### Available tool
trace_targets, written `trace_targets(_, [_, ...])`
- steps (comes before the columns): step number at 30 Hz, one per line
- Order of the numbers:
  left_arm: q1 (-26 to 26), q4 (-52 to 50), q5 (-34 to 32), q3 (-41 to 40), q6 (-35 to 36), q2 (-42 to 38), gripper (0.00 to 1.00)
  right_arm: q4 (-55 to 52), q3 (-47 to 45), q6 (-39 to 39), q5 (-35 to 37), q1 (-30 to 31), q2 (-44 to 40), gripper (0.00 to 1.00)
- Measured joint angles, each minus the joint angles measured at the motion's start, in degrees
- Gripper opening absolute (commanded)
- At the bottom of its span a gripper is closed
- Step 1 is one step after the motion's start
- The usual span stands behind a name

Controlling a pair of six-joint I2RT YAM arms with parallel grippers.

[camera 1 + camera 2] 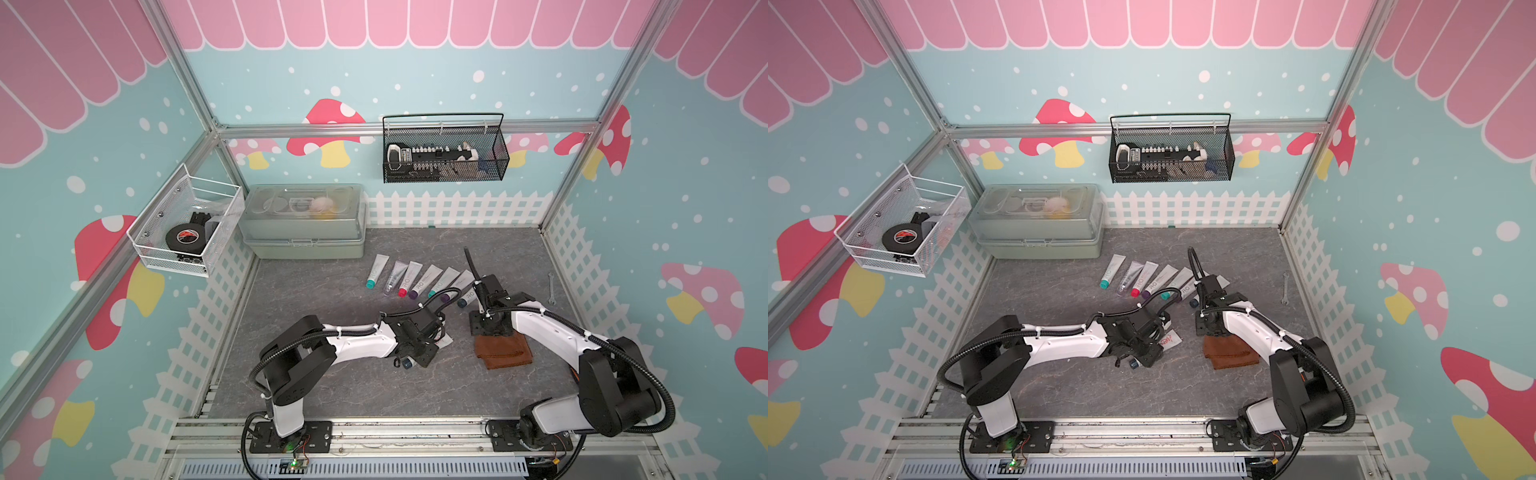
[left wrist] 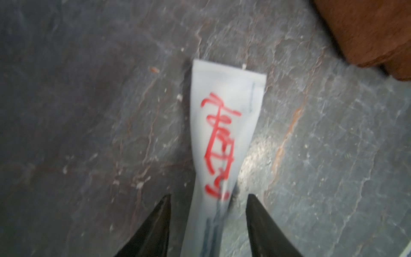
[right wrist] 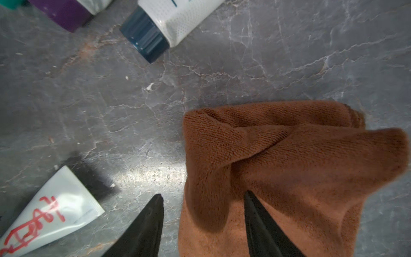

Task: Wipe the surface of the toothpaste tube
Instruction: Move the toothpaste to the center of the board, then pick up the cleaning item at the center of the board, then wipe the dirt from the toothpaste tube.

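Left gripper: stands open, with two black, wedge-shaped fingers tapering to sharp points on either side of the toothpaste tube. Leaves a sliver of table between each tip and the tube's edges. Grips nothing.

Toothpaste tube: lies flat on the grey, marble-veined table, directly beneath the left gripper, near the middle of the surface. Smooth white plastic. Widens from a narrow body to a broad, flat crimped end and carries a red hand-drawn scrawl along its length. Looks slightly blurred in the left wrist view. Pokes out from under the wrist in both top views, crimped end toward the cloth.

Right gripper: likewise stands open, with the same black pointed fingers. Hangs with one tip over bare table and the other over the cloth, a rolled edge of fabric bulging between them. Impossible to tell whether that tip presses into the pile.

Cloth: rust-brown, finely ribbed like microfibre, bunched in soft rounded folds. Lies near the tube's crimped end, apart from it, with bare table between.

Farther back: a fanned row of tubes with teal, red, purple and dark caps. Nearest among them, a ridged dark blue cap on a finely dotted white body.
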Motion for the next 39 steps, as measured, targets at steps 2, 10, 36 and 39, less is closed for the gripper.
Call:
trace_targets(2, [-0.02, 0.57, -0.33, -3.93, -0.42, -3.48, 0.57, 0.04, 0.61, 0.0, 0.15, 0.0, 1.97, 0.56])
trace_targets(10, [-1.38, 4.7, -2.43, -12.96, -2.54, -9.53, 0.53, 1.4, 4.46, 0.13, 1.18, 0.0, 9.64, 0.39])
trace_targets(36, [-5.31, 19.5, -2.71, -17.38, -2.82, -8.59, 0.26, 3.96, -2.03, -0.26, -28.94, 0.72, -8.09, 0.14])
trace_targets(39, [-5.7, 20.63, -2.16, -16.72, -2.51, -6.75, 0.26, 4.59, -2.38, -0.22, -31.87, 1.46, -7.54, 0.14])
